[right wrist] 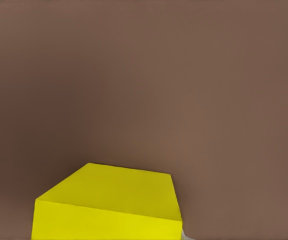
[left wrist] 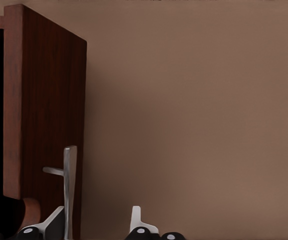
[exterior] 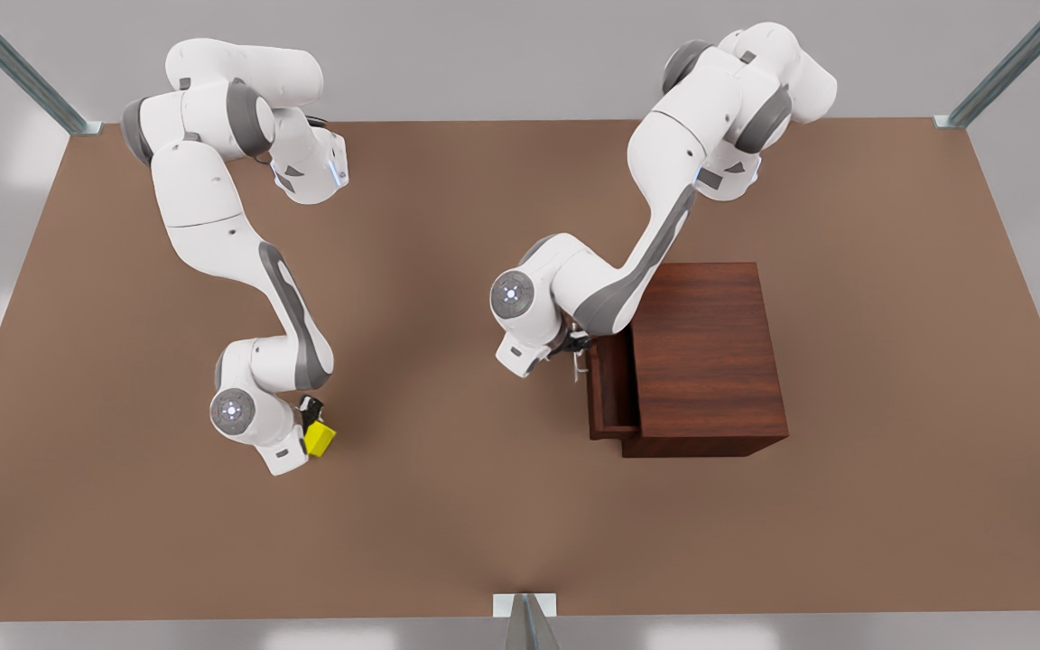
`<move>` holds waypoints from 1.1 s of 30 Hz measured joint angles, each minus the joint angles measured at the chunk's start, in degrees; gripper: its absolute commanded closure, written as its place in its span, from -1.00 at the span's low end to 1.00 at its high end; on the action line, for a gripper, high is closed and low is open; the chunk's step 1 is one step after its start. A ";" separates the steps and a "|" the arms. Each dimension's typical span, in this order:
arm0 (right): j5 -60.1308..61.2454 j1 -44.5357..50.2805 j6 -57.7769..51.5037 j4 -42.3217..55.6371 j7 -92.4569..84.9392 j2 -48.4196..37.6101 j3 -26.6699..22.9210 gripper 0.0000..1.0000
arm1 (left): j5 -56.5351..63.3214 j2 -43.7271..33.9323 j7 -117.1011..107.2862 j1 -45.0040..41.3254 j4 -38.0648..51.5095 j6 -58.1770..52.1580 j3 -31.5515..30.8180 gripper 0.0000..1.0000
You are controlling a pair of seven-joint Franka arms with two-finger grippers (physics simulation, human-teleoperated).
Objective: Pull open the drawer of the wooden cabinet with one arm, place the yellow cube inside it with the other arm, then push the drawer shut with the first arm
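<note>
Pulling the drawer (exterior: 612,388) out: left gripper (exterior: 574,348) sits at the silver bar handle (left wrist: 70,187), fingers spread around it in the wrist view, not pinched. Drawer is partly out of the wooden cabinet (exterior: 710,357); pull straight, square to the front. Right gripper (exterior: 311,417) holds the yellow cube (exterior: 320,439) up off the brown table (exterior: 448,506), well apart from the cabinet. Open tabletop lies between them.

front: high above, looking down on whole desk (exterior: 448,506), far | left wrist: close, along drawer (left wrist: 44,110) front, shares cabinet (exterior: 710,361) with front | right wrist: very close over cube (right wrist: 109,205), shared with front
</note>
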 measured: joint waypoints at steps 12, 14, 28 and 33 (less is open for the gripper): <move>0.10 0.37 -1.75 2.75 -0.02 -1.53 0.16 -0.17 | -2.86 -0.42 -1.79 -1.82 5.64 2.02 -4.37 -0.38; 0.16 0.46 -3.46 5.13 0.20 -1.89 0.17 -0.17 | -6.83 -2.27 -2.29 2.27 9.31 1.68 -4.68 -0.39; -0.22 9.87 -20.00 22.05 15.19 -5.81 8.57 -0.15 | -11.30 -28.05 16.27 35.80 -4.59 -14.42 -2.19 -1.00; -0.08 16.74 -23.19 28.63 24.52 -3.35 8.56 -0.15 | -11.00 -27.45 23.51 33.14 -7.03 -14.47 -2.06 -0.12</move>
